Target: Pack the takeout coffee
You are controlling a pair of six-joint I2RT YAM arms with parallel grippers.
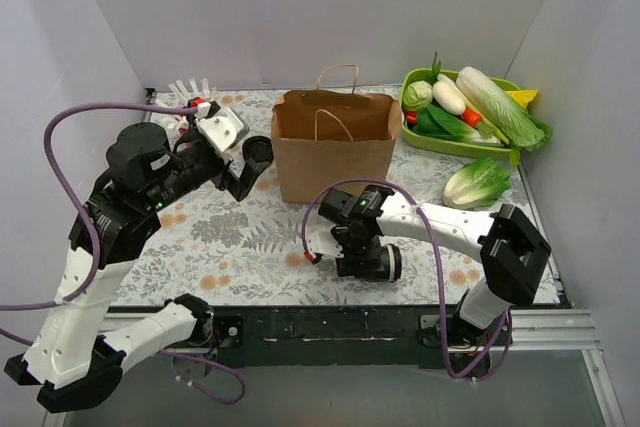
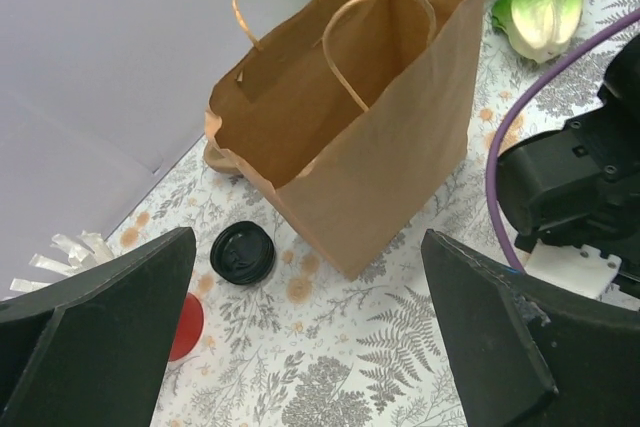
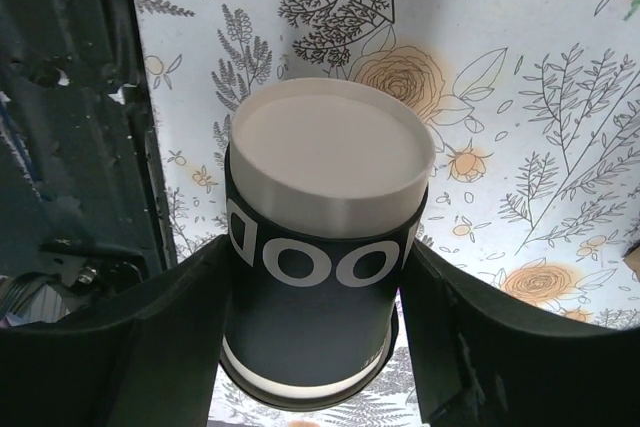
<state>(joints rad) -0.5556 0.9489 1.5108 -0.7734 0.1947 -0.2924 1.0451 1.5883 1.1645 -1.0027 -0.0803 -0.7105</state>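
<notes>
You are at the pick-up step. Your right gripper (image 3: 315, 267) is opening around the coffee cup (image 3: 330, 157), with one finger at each side of its dark band. The cup is near the near edge of the table, on the near side of the brown paper bag (image 1: 335, 152). From above it seems to lie on its side, and I cannot tell whether it is clear of the table.

The cup has a dark sleeve with white lettering, and a flat white end faces the wrist camera. A black lid shows on its far end. A round black lid (image 2: 242, 252) sits on the table to the left of the bag. Your left gripper (image 2: 305, 342) hovers over that spot, jaws wide apart and empty.

Next you probably need to lift the cup and turn it upright. Squeeze gently, since a paper wall is likely to dent.
</notes>
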